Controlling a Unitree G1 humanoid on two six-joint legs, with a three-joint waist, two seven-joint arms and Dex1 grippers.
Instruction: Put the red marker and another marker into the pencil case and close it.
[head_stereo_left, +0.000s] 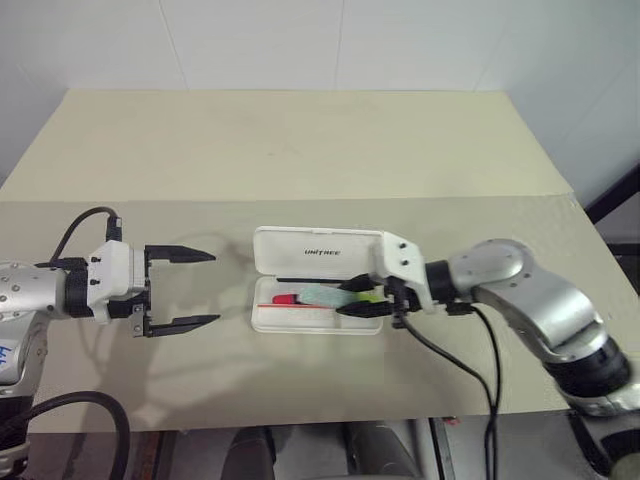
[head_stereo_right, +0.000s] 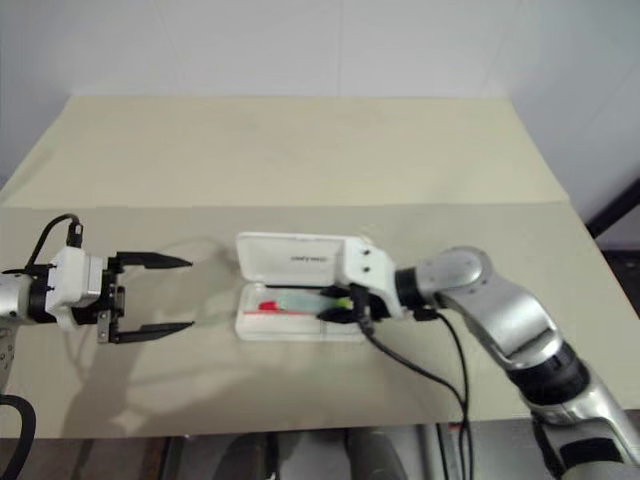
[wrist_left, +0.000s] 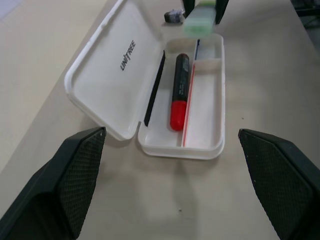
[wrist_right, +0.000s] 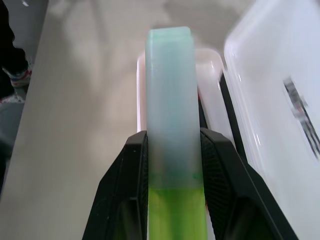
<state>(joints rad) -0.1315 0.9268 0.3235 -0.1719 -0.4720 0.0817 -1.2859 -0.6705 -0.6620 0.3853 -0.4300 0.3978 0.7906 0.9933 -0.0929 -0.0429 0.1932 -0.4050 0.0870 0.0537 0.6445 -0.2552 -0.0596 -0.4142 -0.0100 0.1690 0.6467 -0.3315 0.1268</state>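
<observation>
pinched between the two black fingers of my right gripper (head_stereo_left: 362, 297) is the pale mint highlighter (wrist_right: 171, 115), held near its lime-green cap (wrist_right: 176, 212), with the mint body sticking out past my fingertips. from my head i see that gripper over the right end of the open white pencil case (head_stereo_left: 262, 318), pointing toward my left, the highlighter lying roughly along the length of the tray and just above it; whether its far end touches the tray i cannot tell

my left gripper (head_stereo_left: 182, 290) hangs to the left of the case with its fingers spread wide and nothing between them, clear of the case's left end. along its fingers i look straight down the length of the case

the case lies on the beige table (head_stereo_left: 300, 150) with its lid (wrist_left: 115, 75) folded back flat on the far side, dark "unitree" lettering showing on the lid. the red marker (wrist_left: 179, 92) already lies in the tray, in the lane next to the hinge, black barrel toward my right gripper and red end toward my left one. a thin red stripe runs along the tray just beside it, and the lane on the near side of that stripe holds nothing
</observation>
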